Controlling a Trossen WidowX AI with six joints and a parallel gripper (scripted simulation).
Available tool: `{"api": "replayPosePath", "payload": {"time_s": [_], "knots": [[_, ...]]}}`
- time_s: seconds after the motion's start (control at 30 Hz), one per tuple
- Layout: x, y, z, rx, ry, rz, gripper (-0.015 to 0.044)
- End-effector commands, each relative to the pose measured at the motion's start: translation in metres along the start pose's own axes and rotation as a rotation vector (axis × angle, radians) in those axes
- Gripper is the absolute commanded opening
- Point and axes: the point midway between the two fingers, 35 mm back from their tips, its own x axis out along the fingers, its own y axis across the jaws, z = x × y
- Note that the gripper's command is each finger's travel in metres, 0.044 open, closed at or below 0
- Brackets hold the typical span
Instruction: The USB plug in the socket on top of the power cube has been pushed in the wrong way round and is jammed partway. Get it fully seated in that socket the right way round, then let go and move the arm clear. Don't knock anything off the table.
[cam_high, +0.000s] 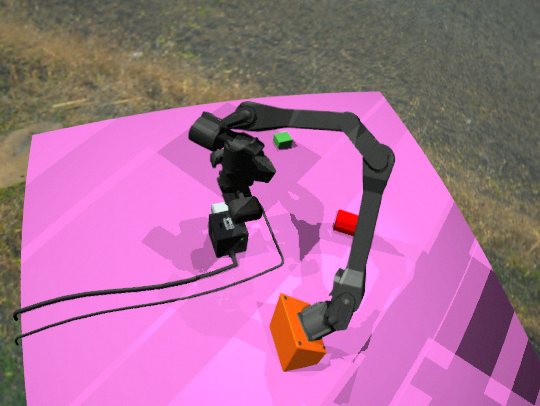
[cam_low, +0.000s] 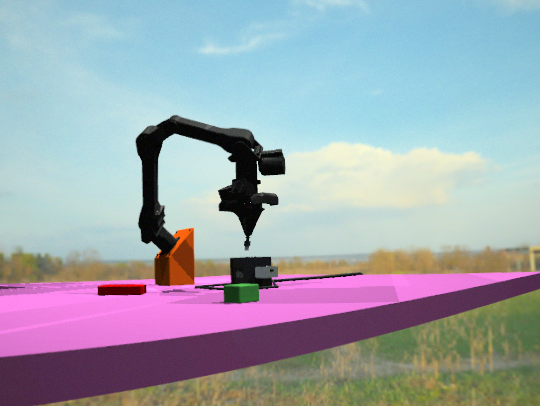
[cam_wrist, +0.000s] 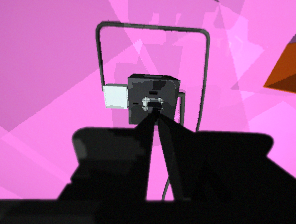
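From the top camera, the arm is reaching from its orange base block (cam_high: 296, 334) at about 5 o'clock, arching over the pink table (cam_high: 100, 200) and coming down toward the middle. The gripper (cam_high: 239, 214) is pointing downward over the black power cube (cam_high: 227, 235), which is sitting near the table's centre with a white block (cam_high: 219, 207) touching its 11 o'clock side. Two black cables (cam_high: 125, 290) are running from the cube toward 8 o'clock, off the table's edge. A green block (cam_high: 283, 140) is lying at 1 o'clock from the cube, a red block (cam_high: 346, 221) at 3 o'clock, both well apart from it.

From the exterior camera, the gripper (cam_low: 246, 244) is hanging straight above the power cube (cam_low: 250, 271), its fingers pinched together on the small USB plug (cam_low: 246, 245), which is hovering clear of the cube's top with a visible gap beneath it. The green block (cam_low: 241, 292) is sitting in front of the cube, the red block (cam_low: 121, 289) at 9 o'clock of it, and the orange base block (cam_low: 175, 260) behind that.

From the wrist camera, the two dark fingers are converging to a narrow point over the cube's top face (cam_wrist: 152, 97), where the pale-rimmed socket (cam_wrist: 152, 103) is showing at the fingertips. The plug itself is too small and dark here to make out. The white block (cam_wrist: 115, 96) is touching the cube at 9 o'clock, and a cable (cam_wrist: 150, 27) is looping around beyond it at 12 o'clock.
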Motion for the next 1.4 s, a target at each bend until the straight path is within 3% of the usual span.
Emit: {"api": "replayPosePath", "payload": {"time_s": [0.0,1.37], "knots": [[0.0000,-0.0005,-0.0002,-0.001,0.008,0.000,0.0000],[0.0048,-0.0003,-0.0028,0.002,0.040,0.001,0.0000]]}}
